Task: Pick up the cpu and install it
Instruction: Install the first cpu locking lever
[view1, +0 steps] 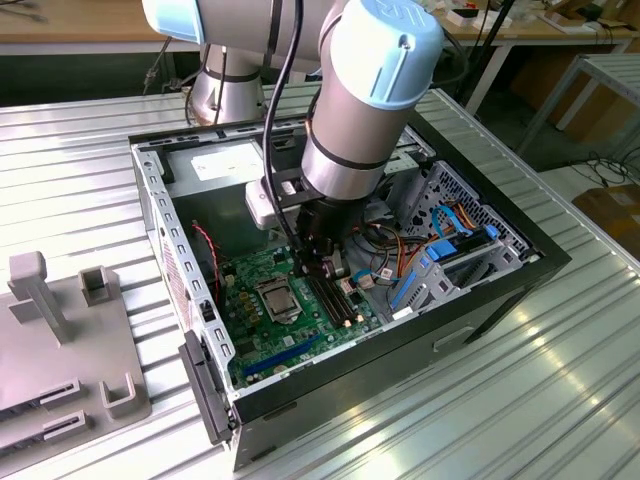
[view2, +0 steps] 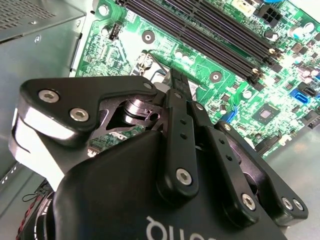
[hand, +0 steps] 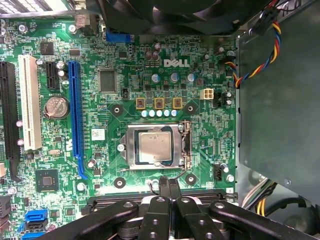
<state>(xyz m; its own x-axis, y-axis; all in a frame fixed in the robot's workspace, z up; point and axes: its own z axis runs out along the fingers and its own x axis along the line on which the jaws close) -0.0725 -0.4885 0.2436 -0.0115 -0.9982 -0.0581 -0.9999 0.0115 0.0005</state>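
Black end effector (hand: 167, 186) lowered inside the open computer case (view1: 500, 290), fingertips pressed together with nothing between them, poised just over the green motherboard (hand: 120, 70) at the rim of the long black memory slots (view2: 210, 30). Seen from the second wrist view as a stack of dark linkage bars and bolts (view2: 176, 107), fingers (view2: 178, 82) closed to a narrow point above the board.

Just beyond the fingertips in the first wrist view, silver-grey cpu (hand: 154, 148) lying flat in the metal-framed socket (hand: 131, 150), near but apart from the end effector, socket frame around it on all sides. Past the socket, three small gold-topped squares (hand: 159, 103) in a row, then a round black fan (hand: 170, 15) at the board's far side. Off to one side, blue expansion slot (hand: 75, 112), white slot (hand: 29, 102) and coin battery (hand: 55, 106).

In the exterior view, same socket (view1: 275, 296) visible on the board just beside the end effector (view1: 328, 272), toward the exterior view's left. Case resting near the middle of the ribbed metal bench (view1: 520, 400); grey fixture blocks (view1: 40, 290) near the bench's edge at the exterior view's left. Grey power-supply box (view1: 215, 165) along the case's far wall.
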